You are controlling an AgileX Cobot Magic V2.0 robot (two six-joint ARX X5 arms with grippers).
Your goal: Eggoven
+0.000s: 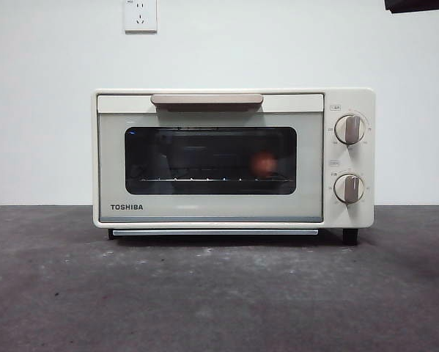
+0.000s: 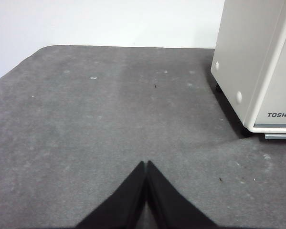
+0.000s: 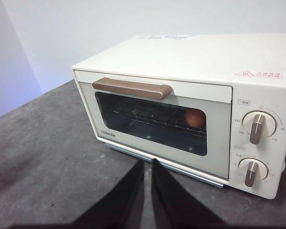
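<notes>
on the dark grey felt-like table [image 1: 204,293] stands the cream toaster oven [image 1: 234,158], boxy with rounded corners, its door closed and nothing touching it. the left gripper [image 2: 146,164] hangs low over bare tabletop beside the oven's plain side wall, its two black tapered jaws pressed together tip to tip with nothing between them. the right gripper [image 3: 147,164] hovers in front of the oven's lower edge, its jaws drawn nearly together with only a thin slit showing, pinching nothing and clear of the door. behind the dark glass window [image 1: 210,160] the reddish-brown egg [image 1: 264,163] sits on the thin wire rack [image 1: 204,178], toward the end nearer the knobs; through the tinted glass it looks smooth and rounded, though its edges are dim and i cannot tell exactly how it rests. a flat beige handle [image 1: 207,99] with a matte finish runs across the top of the door. two round knobs [image 1: 349,129] with metallic bar grips are stacked on the cream panel beside the window. the table surface is rough and speckled with pale flecks, and a white wall socket [image 1: 140,15] shows on the plain wall behind.
</notes>
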